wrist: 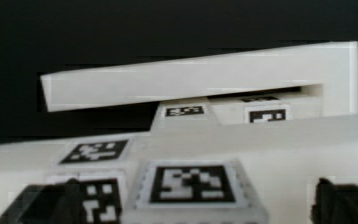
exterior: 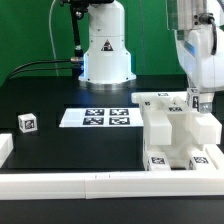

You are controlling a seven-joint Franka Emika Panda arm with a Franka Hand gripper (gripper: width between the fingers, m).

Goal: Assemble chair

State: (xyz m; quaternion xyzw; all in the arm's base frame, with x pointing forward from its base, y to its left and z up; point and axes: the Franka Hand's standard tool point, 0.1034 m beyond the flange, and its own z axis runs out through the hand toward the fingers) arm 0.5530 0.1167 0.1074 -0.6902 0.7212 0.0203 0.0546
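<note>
The partly built white chair (exterior: 172,128) stands at the exterior view's right, a blocky stack of slabs with tagged pieces along its front. My gripper (exterior: 200,100) hangs right over its far right corner. In the wrist view both dark fingers (wrist: 51,205) stand wide apart, either side of a tagged white chair block (wrist: 194,186), and the right one does not touch it. The gripper (wrist: 197,206) is open and holds nothing. Beyond the block a white slab (wrist: 185,80) overhangs more tagged parts. A loose tagged white cube (exterior: 27,122) lies at the exterior view's far left.
The marker board (exterior: 105,118) lies flat in the middle of the black table. A long white border rail (exterior: 90,182) runs along the front edge and turns up the left side. The robot's base (exterior: 105,50) stands at the back.
</note>
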